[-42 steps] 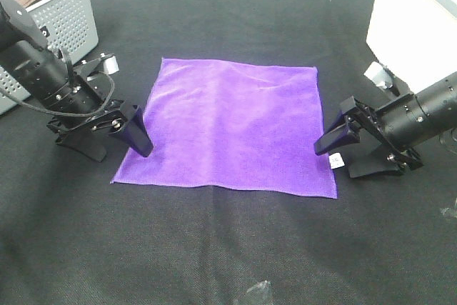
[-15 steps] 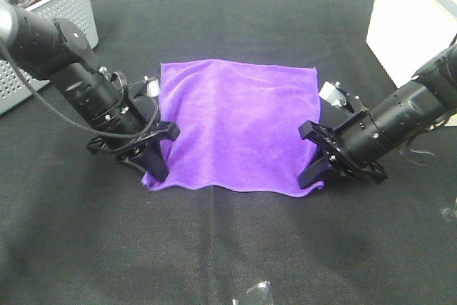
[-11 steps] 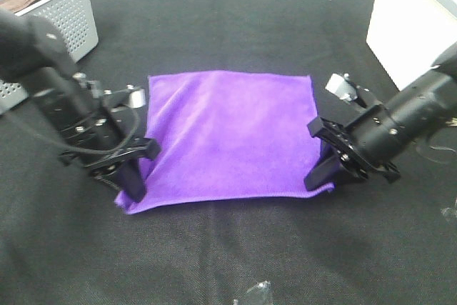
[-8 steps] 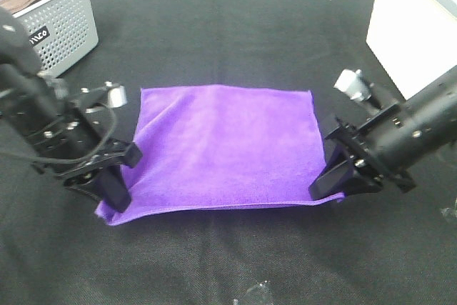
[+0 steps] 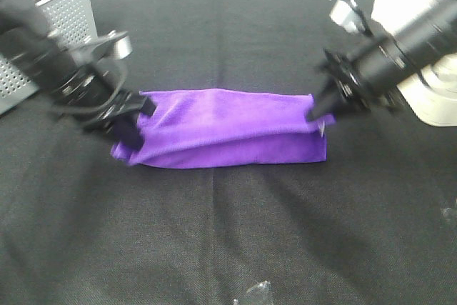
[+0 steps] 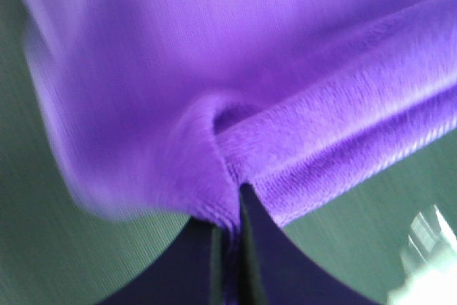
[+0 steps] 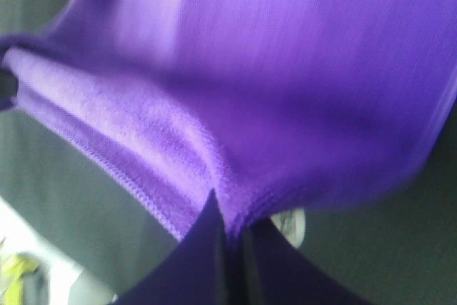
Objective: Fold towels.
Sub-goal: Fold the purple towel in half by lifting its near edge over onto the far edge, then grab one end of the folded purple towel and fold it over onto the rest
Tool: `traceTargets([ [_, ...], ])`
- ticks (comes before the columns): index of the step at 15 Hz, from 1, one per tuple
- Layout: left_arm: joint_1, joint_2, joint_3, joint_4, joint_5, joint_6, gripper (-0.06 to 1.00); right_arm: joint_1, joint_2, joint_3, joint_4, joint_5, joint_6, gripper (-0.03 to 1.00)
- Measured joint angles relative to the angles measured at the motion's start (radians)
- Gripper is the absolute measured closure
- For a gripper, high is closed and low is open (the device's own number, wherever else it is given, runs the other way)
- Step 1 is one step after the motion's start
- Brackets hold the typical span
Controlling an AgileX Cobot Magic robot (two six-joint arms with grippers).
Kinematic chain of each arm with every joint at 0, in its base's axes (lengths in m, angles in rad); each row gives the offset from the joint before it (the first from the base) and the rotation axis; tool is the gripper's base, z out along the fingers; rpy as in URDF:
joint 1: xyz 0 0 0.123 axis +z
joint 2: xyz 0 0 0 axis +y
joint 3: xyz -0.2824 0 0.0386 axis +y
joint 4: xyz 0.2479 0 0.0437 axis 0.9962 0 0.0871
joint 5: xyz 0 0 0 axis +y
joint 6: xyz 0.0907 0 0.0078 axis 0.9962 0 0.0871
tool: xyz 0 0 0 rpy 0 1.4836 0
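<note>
From the high camera, the purple towel lies mid-tabletop as a long doubled band, one edge lifted over toward the far edge. The left tool holds one end and the right tool the other. The picture is smeared by motion, so I can't judge the grips from here. The end at the left tool looks rumpled and sticks out lower than the other, so the fold could land crooked if the two arms don't set down level with each other. The grey basket stands close behind the left arm, and a wide swing could clip it. In the left wrist view, the left tool is pressed together on a small pucker of towel. The bite looks thin, right at the hem, and a tug from the other side might pull it free, dropping that corner short of the edge it should meet. In the right wrist view, the right tool likewise pinches only the hem of the towel, with a pale tag just beside the tips. The cloth hangs slack and doubled under it — if the arms drift apart the pinch could slip, and if they close in, the top layer may wrinkle instead of lying flat.
</note>
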State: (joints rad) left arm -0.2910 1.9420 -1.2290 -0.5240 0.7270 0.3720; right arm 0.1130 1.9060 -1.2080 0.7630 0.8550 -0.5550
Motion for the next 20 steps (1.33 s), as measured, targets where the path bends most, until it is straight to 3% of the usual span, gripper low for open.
traceTargets([
  [4,0.087,0.193,-0.332,0.024,0.055,-0.03,0.94,0.002,0.219,-0.358,-0.038,0.035,0.07,0.97],
  [7,0.1,0.323,-0.554,0.058,0.147,-0.021,0.94,0.002,0.334,-0.52,-0.072,0.045,0.084,0.97],
  [10,0.1,0.429,-0.675,0.067,0.187,-0.021,0.94,0.002,0.413,-0.567,-0.129,0.046,0.125,0.97],
  [14,0.097,0.498,-0.713,0.049,0.194,-0.021,0.92,0.005,0.447,-0.572,-0.181,-0.01,0.153,0.97],
  [16,0.103,0.505,-0.713,0.088,0.19,-0.021,0.79,0.001,0.447,-0.572,-0.219,-0.045,0.153,0.93],
  [17,0.108,0.51,-0.713,0.098,0.189,-0.021,0.68,-0.001,0.447,-0.572,-0.232,-0.044,0.155,0.85],
  [18,0.11,0.512,-0.713,0.103,0.19,-0.03,0.55,-0.001,0.447,-0.572,-0.239,-0.044,0.155,0.74],
  [19,0.111,0.512,-0.725,0.114,0.207,-0.063,0.39,-0.001,0.447,-0.572,-0.252,-0.032,0.156,0.53],
  [20,0.111,0.512,-0.743,0.121,0.24,-0.079,0.29,-0.001,0.447,-0.573,-0.261,-0.019,0.156,0.42],
])
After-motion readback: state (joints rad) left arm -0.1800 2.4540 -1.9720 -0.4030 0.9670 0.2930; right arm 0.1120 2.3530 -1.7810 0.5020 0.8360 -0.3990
